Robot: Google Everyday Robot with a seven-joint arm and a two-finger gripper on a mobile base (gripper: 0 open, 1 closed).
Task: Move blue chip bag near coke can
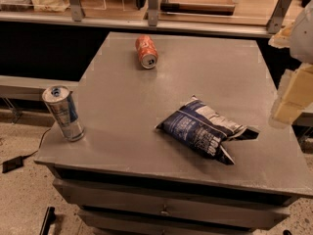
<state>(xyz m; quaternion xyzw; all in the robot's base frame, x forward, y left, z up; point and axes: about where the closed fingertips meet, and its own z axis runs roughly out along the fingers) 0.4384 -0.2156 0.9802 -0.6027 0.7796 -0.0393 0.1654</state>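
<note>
Camera view: end effector right of blue chip bag; state unclear.

One grey worktop carries three things in all: one blue chip bag and two drink cans. Of the cans, one is the orange-red coke can, lying on its side towards the far edge, and one is a taller, slim silver-and-blue can, upright at the near left corner. One cream-coloured robot hand shows at the right edge of the view, beside the worktop. Three metal brackets stand behind, and two drawer fronts sit below.
</note>
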